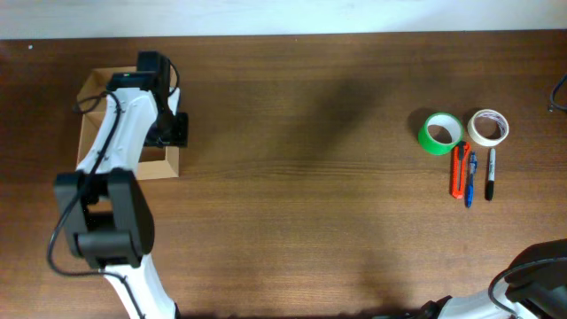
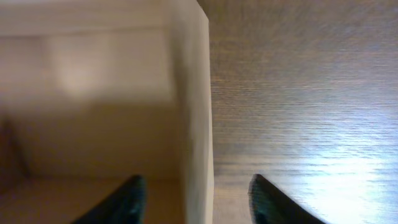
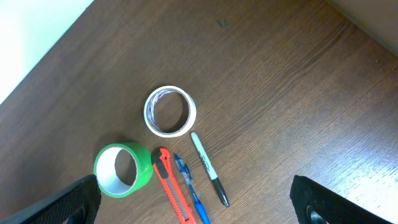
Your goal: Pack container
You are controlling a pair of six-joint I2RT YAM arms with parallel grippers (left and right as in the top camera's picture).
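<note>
The cardboard box (image 1: pixel 93 133) is sitting open at the far left of the surface (image 1: pixel 310 195), apparently holding nothing yet. The left hand (image 2: pixel 196 202) is straddling its right wall, fingers spread, gripping nothing. The right hand (image 3: pixel 196 205) is hovering open. The green tape roll (image 3: pixel 122 169), white tape roll (image 3: pixel 170 111), orange cutter (image 3: pixel 173 194), blue pen (image 3: pixel 189 190) and marker (image 3: pixel 209 168) are lying far right, all waiting to be packed.

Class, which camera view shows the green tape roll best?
The right wrist view: the green tape roll appears large, its hollow core visible. The overhead view shows it small, beside the white roll. The left wrist view misses it.
</note>
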